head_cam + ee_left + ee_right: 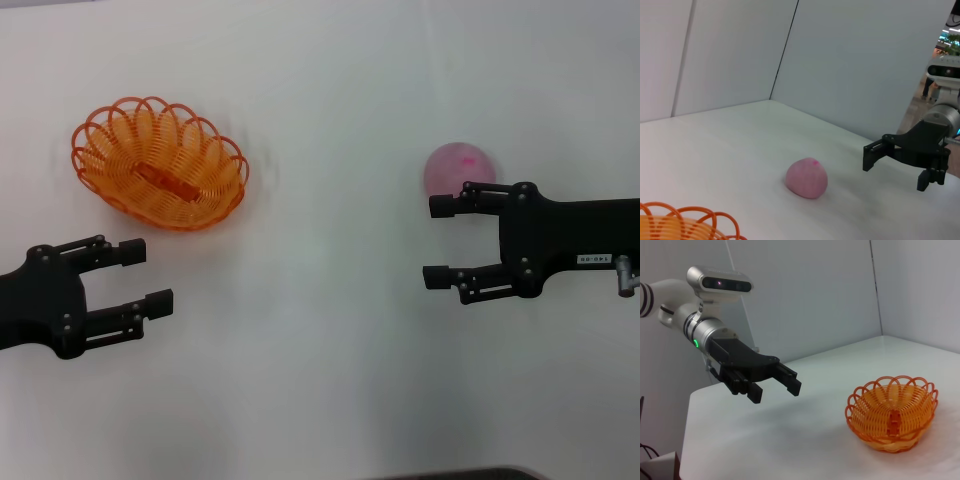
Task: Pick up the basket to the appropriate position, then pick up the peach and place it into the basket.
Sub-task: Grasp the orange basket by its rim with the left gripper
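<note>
The orange wire basket [160, 163] sits empty on the white table at the far left; it also shows in the right wrist view [891, 412] and its rim in the left wrist view [682, 224]. The pale pink peach [457, 169] lies on the table at the right, also in the left wrist view [807, 178]. My left gripper [146, 277] is open and empty, just in front of the basket, apart from it. My right gripper [437, 241] is open and empty, its upper finger just in front of the peach.
The white table top [320, 330] spreads between the two arms. White walls close off the far side [850, 65]. A dark edge [470, 473] shows at the near table border.
</note>
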